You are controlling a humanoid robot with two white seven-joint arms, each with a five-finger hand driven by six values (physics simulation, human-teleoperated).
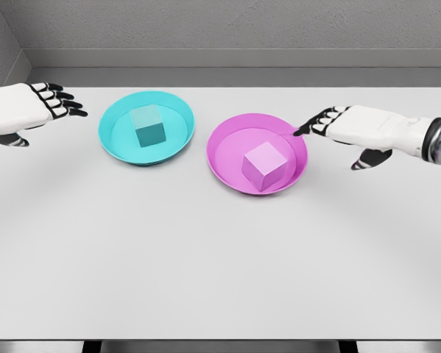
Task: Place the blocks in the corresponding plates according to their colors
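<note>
A cyan block (149, 126) sits inside the cyan plate (115, 143) at the table's back left. A pink block (264, 165) rests in the pink plate (221, 151) near the middle. My left hand (54, 101) hovers to the left of the cyan plate, fingers spread, holding nothing. At the pink plate's right rim my right hand (325, 123) is stretched out flat, fingertips just over the rim, empty and apart from the pink block.
The white table (205, 265) stretches wide toward the front edge. A grey wall runs behind the table's far edge.
</note>
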